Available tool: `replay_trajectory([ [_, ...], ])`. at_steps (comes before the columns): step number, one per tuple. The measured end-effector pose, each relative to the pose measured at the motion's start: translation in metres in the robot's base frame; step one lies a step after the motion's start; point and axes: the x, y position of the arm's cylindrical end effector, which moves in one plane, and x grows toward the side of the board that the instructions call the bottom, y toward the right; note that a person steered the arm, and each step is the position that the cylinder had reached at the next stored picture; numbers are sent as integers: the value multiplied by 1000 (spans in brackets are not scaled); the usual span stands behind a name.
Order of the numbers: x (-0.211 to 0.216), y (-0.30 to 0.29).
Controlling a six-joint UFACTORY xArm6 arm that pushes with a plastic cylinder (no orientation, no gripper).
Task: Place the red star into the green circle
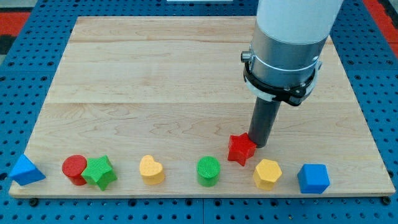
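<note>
The red star (240, 149) lies on the wooden board, near the view's bottom, right of centre. My tip (260, 144) stands right against the star's right side, at its upper right. The green circle (209, 170) sits below and to the left of the star, a short gap apart from it. The rod rises from the tip into the grey and white arm body (286, 50) at the view's top right.
Along the board's bottom edge lie a blue triangle (25, 170), a red circle (74, 168), a green star (100, 172), a yellow heart (151, 170), a yellow hexagon (267, 173) and a blue block (313, 178). The board's (155, 74) edges border a blue surround.
</note>
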Motion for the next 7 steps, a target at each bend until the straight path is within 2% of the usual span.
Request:
replay_trajectory([
  [2, -18, -2],
  [7, -3, -18],
])
